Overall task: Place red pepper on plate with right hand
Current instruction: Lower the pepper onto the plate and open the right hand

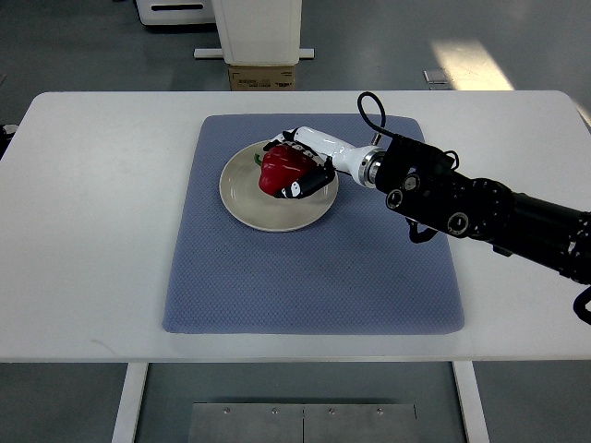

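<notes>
A red pepper (280, 171) with a green stem sits over the beige plate (268, 210), which rests on the blue mat (314, 268). My right hand (297, 166), white with black fingertips, reaches in from the right and is curled around the pepper, fingers above and below it. The pepper is low over the plate's upper right part; I cannot tell whether it touches the plate. The left arm does not show in the view.
The mat lies on a white table (92, 231). Beyond the table's far edge stand a cardboard box (263, 77) and a white stand (259, 32) on the floor.
</notes>
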Tool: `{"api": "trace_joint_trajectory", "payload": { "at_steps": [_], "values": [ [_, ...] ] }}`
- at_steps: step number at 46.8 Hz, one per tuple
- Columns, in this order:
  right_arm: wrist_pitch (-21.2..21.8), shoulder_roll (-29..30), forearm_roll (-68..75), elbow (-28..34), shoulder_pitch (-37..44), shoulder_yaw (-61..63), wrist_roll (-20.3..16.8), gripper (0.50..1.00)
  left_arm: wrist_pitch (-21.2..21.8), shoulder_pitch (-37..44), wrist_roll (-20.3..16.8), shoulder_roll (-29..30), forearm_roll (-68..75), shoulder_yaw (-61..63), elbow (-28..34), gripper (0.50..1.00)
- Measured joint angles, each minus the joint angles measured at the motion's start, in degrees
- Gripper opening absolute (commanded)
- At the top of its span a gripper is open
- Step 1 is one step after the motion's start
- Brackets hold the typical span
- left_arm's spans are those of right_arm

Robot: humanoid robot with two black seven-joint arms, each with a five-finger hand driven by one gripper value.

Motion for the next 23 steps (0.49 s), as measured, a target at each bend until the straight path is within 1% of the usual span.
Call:
{"api": "trace_joint_trajectory", "payload": {
  "at_steps": [2, 8, 9, 11, 14, 15, 17, 23],
  "values": [
    [0.0, 0.0, 0.0, 0.0, -0.2, 0.0, 0.0, 0.602, 0.0, 0.0, 0.0, 0.0, 0.0, 0.0, 0.0, 1.000],
    [0.0, 0.0, 0.0, 0.0, -0.6, 0.7, 0.0, 0.700, 0.0, 0.0, 0.0, 0.0, 0.0, 0.0, 0.0, 1.000],
    [0.0, 0.0, 0.0, 0.0, -0.7, 0.8, 0.0, 0.725, 0.0, 0.0, 0.0, 0.0, 0.0, 0.0, 0.0, 1.000],
    [0.0, 0.0, 0.0, 0.0, -0.7, 0.8, 0.0, 0.792, 0.0, 0.0, 0.0, 0.0, 0.0, 0.0, 0.0, 1.000],
    [0.0, 0.0, 0.0, 0.0, -0.7, 0.9, 0.0, 0.938, 0.0, 0.0, 0.0, 0.0, 0.0, 0.0, 0.0, 1.000],
    [0.0, 0.0, 0.1, 0.0, -0.8, 0.9, 0.0, 0.972, 0.0, 0.0, 0.0, 0.0, 0.0, 0.0, 0.0, 1.000],
    [0.0, 0.0, 0.1, 0.0, -0.8, 1.1, 0.0, 0.985, 0.0, 0.0, 0.0, 0.0, 0.0, 0.0, 0.0, 1.000],
    [0.0, 0.0, 0.2, 0.0, -1.4, 2.2, 0.1, 0.995, 0.0, 0.0, 0.0, 0.0, 0.0, 0.0, 0.0, 1.000]
  ]
}}
